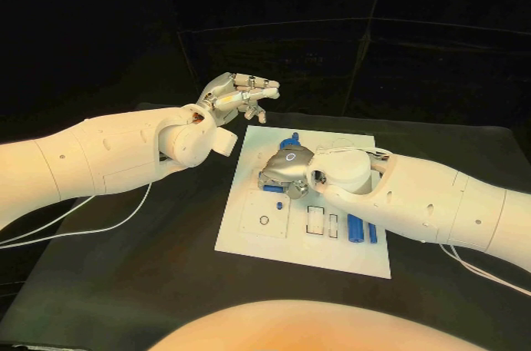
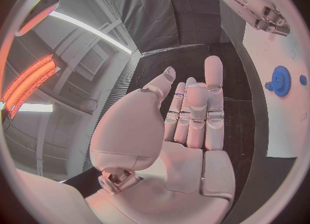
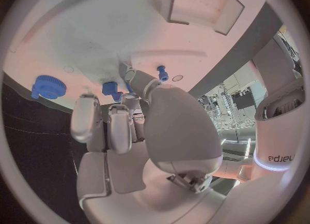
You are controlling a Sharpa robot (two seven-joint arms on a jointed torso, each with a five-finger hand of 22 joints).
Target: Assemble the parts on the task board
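The right hand (image 1: 290,170) hangs over the middle of the task board (image 1: 252,236), fingers bent down around a small blue part (image 3: 111,88); whether it grips, I cannot tell. A blue gear (image 3: 48,86) lies just beyond, toward twelve o'clock. The left hand (image 1: 235,94), partly curled and empty, hovers off the board's eleven o'clock corner, farther away.

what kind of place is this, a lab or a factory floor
Likely a robotics lab test cell: a white task board with small blue parts on a black table, dark curtains behind, and racks of equipment in the right wrist view.

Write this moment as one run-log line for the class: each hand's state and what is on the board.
left hand: partly curled, raised off board | right hand: over task board, grip unclear | blue gear: on board | blue pieces: lying at board's edge
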